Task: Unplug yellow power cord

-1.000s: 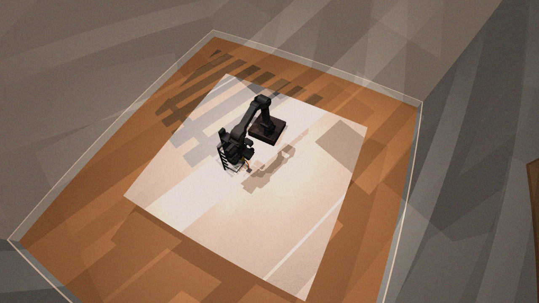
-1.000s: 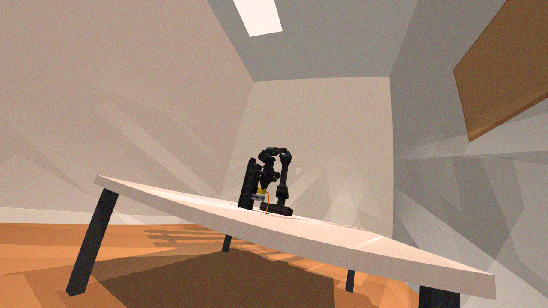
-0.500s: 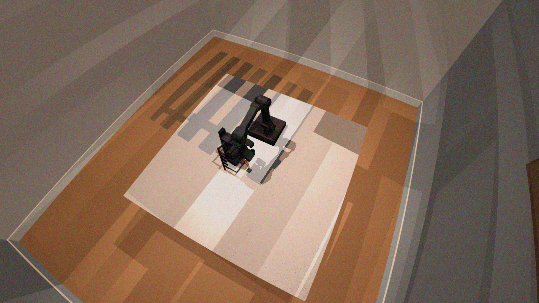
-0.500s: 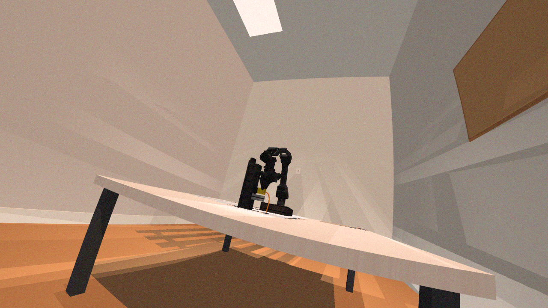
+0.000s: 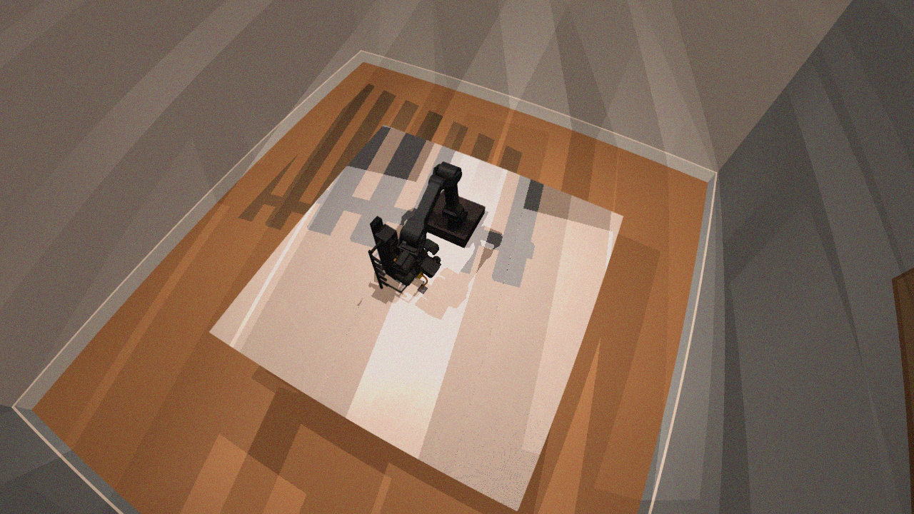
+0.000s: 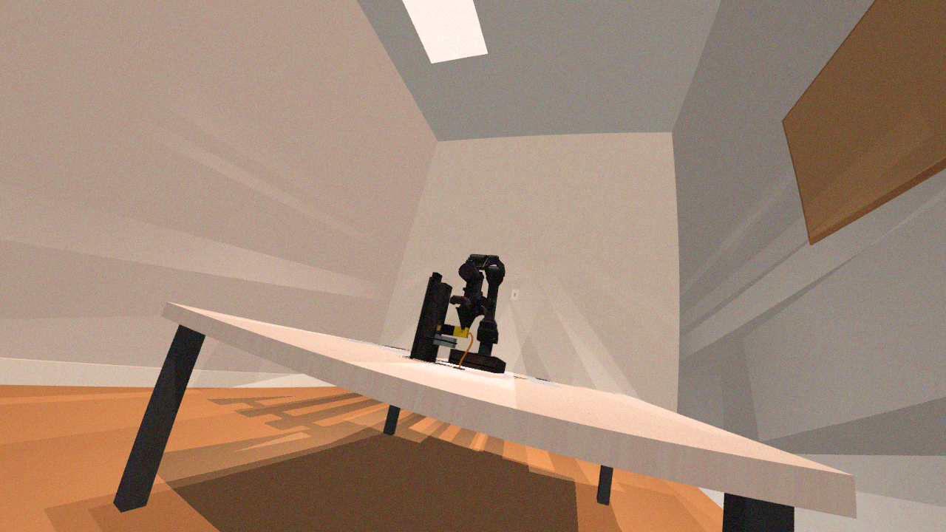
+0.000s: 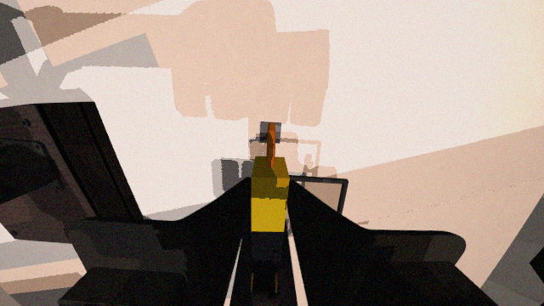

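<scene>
The yellow plug (image 6: 460,331) (image 7: 269,214) is held between the two black fingers of my gripper (image 6: 466,324) (image 7: 269,184), which is shut on it. Behind its yellow body is a dark face, and two thin brass prongs (image 7: 276,282) show beyond that. The orange cord (image 5: 425,280) (image 6: 471,343) (image 7: 271,142) bends down from the plug to a small grey block on the table. The power strip (image 6: 425,327) (image 5: 385,241) stands upright as a tall black block beside the plug. The prongs point at it; whether their tips are still in a socket, I cannot tell.
The arm's dark base (image 5: 457,220) (image 7: 23,212) stands close to the plug. A thin black frame (image 7: 343,195) is near the fingers. A grey block (image 6: 444,341) is just below the plug. The pale table (image 5: 395,383) (image 6: 595,423) bears all of this.
</scene>
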Robot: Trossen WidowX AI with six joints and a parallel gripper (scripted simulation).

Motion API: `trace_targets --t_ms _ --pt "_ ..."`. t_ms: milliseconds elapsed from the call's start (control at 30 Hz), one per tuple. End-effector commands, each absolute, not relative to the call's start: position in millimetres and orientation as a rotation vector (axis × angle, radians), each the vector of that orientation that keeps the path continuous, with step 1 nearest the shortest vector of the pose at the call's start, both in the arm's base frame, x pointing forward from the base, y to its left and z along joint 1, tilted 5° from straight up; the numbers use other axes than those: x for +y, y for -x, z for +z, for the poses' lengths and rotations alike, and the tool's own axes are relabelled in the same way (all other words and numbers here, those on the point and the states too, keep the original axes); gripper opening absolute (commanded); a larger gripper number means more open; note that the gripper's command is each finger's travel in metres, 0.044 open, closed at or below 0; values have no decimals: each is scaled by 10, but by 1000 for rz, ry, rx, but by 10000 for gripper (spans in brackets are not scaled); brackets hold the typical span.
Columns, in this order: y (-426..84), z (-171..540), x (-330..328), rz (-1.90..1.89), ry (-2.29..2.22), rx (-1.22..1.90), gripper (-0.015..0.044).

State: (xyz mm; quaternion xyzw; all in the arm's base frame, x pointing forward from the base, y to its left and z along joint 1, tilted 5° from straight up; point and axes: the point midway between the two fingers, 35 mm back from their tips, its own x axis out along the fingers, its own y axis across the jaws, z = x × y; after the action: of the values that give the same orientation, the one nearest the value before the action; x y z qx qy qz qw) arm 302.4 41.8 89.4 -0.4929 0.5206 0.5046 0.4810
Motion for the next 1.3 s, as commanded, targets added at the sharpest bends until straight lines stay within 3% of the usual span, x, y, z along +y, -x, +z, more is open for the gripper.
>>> trace_targets --t_ms 0,533,733,1267 --pt "-3033 912 548 1242 1215 1250 26" --pt "-3032 918 546 1243 1216 1252 440" --pt "-3017 1003 1025 1246 1213 1249 440" --pt "-3017 1003 1025 1246 1213 1249 440"
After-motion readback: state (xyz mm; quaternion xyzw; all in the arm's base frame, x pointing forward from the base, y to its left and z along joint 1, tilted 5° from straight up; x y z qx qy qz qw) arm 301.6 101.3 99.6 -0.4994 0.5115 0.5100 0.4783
